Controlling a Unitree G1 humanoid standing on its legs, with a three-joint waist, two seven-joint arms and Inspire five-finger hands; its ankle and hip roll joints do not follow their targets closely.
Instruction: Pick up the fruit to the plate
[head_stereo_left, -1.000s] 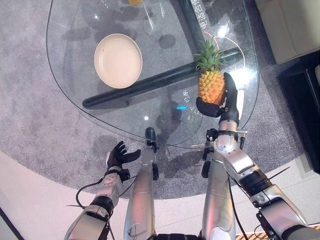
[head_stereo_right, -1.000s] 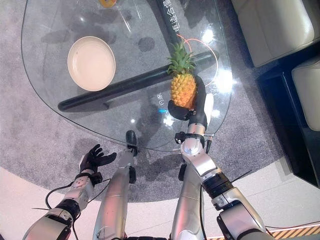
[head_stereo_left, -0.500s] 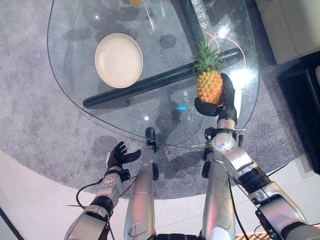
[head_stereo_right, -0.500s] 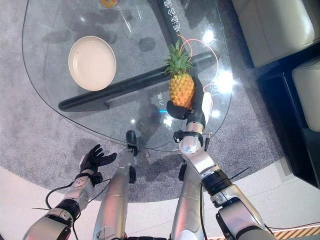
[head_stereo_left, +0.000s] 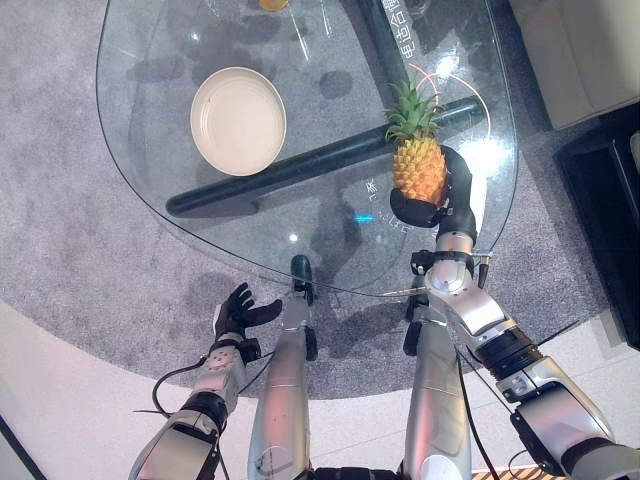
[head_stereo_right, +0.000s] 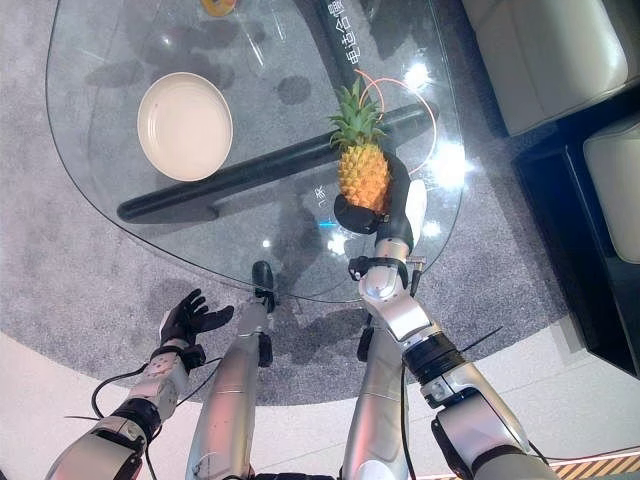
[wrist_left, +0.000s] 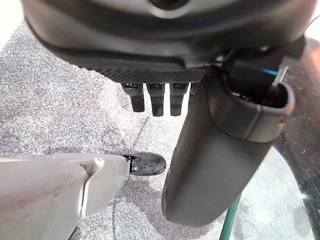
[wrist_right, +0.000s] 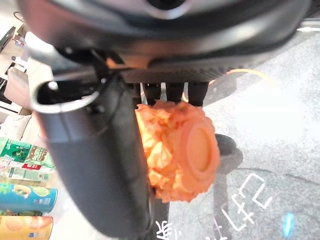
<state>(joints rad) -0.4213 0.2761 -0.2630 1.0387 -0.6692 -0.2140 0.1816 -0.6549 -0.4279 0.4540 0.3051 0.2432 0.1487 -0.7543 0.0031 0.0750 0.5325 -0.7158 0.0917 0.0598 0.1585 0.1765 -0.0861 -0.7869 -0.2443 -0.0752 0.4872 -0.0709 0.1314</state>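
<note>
Holding the pineapple (head_stereo_left: 419, 168) on its side, the right robot hand (head_stereo_left: 447, 205) has its thumb curled under the fruit's base and its fingers wrapped up behind the orange body, so the green crown points away from the robot. In the right wrist view the round underside of the pineapple (wrist_right: 186, 150) sits pressed between the thumb and the row of dark fingers. The fruit is over the right part of the glass table (head_stereo_left: 150, 190), above the dark bar of the table's frame (head_stereo_left: 300, 168) that shows through the glass; whether its base touches the glass cannot be told.

The plate (head_stereo_left: 238, 120), cream-coloured and round, lies on the table's left part, well apart from the pineapple, with nothing in it. A small orange thing (head_stereo_left: 271, 4) lies at the far edge of the table, cut off by the picture's edge.

The left robot hand (head_stereo_left: 240, 310) hangs low beside the table's near edge, over the grey carpet (head_stereo_left: 70, 230), with its fingers loosely spread and holding nothing; its own wrist view shows the short fingers (wrist_left: 156, 100) straight above the carpet. A pale sofa (head_stereo_right: 545, 50) stands to the right of the table.
</note>
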